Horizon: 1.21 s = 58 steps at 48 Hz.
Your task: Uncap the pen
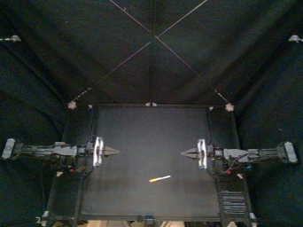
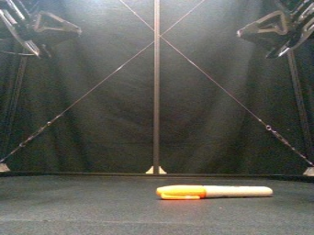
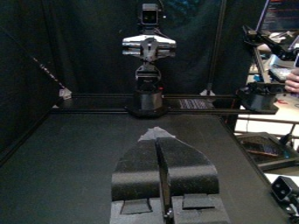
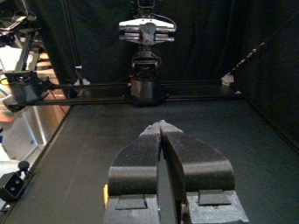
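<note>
Pen lies crosswise, orange cap pointing leftward; left hand and right hand both pinched closed.

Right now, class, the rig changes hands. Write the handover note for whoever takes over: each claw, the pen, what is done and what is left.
Left claw: shut, empty, parked at the left side of the table.
Right claw: shut, empty, parked at the right side, facing the left one.
Pen: lies flat near the front edge, about midway between the arms, touched by neither.
Cap: orange, on the pen, at the end toward the left arm.
Done: nothing.
Left: grip body and cap, pull them apart.
</note>
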Available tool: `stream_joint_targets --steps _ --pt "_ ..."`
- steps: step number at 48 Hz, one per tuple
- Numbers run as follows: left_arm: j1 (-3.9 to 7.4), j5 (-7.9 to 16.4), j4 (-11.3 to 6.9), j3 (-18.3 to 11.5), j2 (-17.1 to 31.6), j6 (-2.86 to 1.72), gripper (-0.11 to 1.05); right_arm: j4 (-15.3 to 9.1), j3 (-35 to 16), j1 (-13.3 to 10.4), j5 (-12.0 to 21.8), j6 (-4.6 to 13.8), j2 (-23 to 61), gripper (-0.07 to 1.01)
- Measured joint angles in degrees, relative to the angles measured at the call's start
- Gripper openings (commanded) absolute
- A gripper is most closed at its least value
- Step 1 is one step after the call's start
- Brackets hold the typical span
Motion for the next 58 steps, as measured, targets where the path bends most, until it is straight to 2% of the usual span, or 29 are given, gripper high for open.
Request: stream_joint_targets --steps 7,9,15,17,20,25,29,38,47,52,58 --pt "-0.44 0.0 0.09 0.0 1.0 0.0 -0.03 -0.1 -0.2 0.6 -0.2 0.44 2.8 0.01" --pt "-0.88 0.0 0.09 0.1 1.8 0.0 -0.02 -0.1 -0.4 1.3 -0.2 0.44 4.4 0.01" --pt "-4.04 -0.2 0.09 0.1 5.5 0.18 -0.01 -0.1 -2.0 4.5 -0.2 0.09 10.8 0.01" --pt "-5.27 -0.4 0.09 0.0 7.1 0.18 -0.01 0.0 -2.8 5.7 -0.2 0.62 13.7 0.01" --pt "-6.77 -0.7 0.09 0.0 9.5 0.09 -0.01 -0.2 -4.0 7.2 -0.2 0.18 18.3 0.01" --pt "-8.35 -1.1 0.09 0.0 12.8 0.09 -0.01 0.2 -6.1 8.9 -0.2 0.35 25.6 0.04" --pt "-9.14 -1.5 0.0 -0.1 15.3 0.0 0.0 0.8 -8.3 9.6 -0.1 0.53 31.3 0.11" --pt "-9.49 -1.6 0.0 -0.6 19.5 0.0 0.07 2.5 -12.7 10.8 1.7 0.44 43.2 0.42" --pt "-9.76 -1.6 0.0 -1.5 22.3 0.0 0.24 4.2 -16.4 11.5 5.4 0.53 50.0 0.78" --pt "-9.84 -1.6 0.0 -1.8 23.6 0.0 0.36 5.7 -17.3 11.8 7.3 0.53 51.9 0.87" --pt "-9.93 -1.6 0.0 -2.0 24.9 -0.09 0.48 7.1 -17.3 11.8 9.1 0.53 52.6 0.87"
